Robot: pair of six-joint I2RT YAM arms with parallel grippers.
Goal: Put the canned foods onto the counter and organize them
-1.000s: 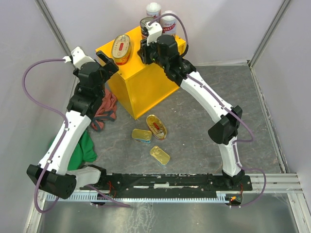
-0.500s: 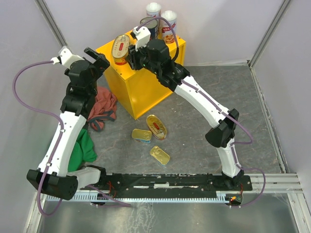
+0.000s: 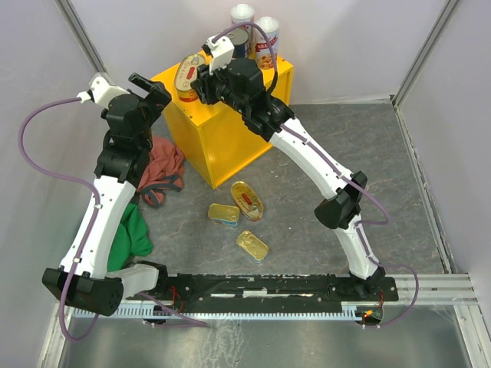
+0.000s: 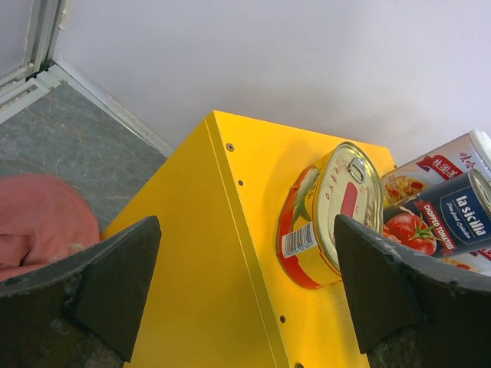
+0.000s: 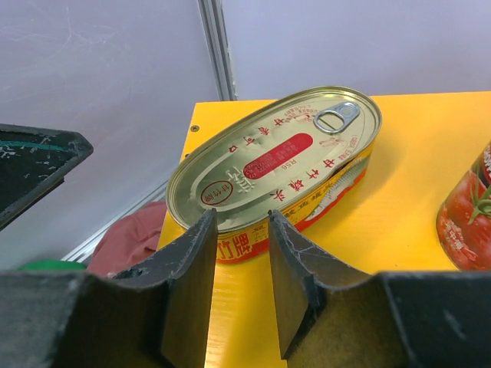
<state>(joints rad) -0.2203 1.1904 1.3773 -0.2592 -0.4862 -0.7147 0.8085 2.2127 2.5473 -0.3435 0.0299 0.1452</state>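
Observation:
The yellow counter [image 3: 230, 130] carries an oval gold tin [image 3: 189, 73] at its left, a dark round can [image 3: 238, 37] and two white-topped red-label cylinders [image 3: 242, 15] [image 3: 267, 34] at the back. My right gripper [image 3: 202, 79] hovers over the counter top [image 5: 414, 199]. Its fingers stand a narrow gap apart with nothing between them, tips at the near end of the oval tin [image 5: 276, 153]. My left gripper [image 3: 150, 86] is wide open beside the counter's left edge [image 4: 230, 268], facing the oval tin [image 4: 337, 215] and dark can [image 4: 445, 222]. An oval tin [image 3: 247, 199] and two rectangular tins [image 3: 223, 212] [image 3: 252, 245] lie on the floor.
A red cloth [image 3: 165, 170] lies on the grey floor against the counter's left side. A green cloth [image 3: 134, 234] lies under my left arm. Light walls close in the cell on the left, back and right.
My right gripper has moved left across the counter top, from the dark can to the oval tin, and its jaws have parted slightly. My left gripper has drifted a little to the left.

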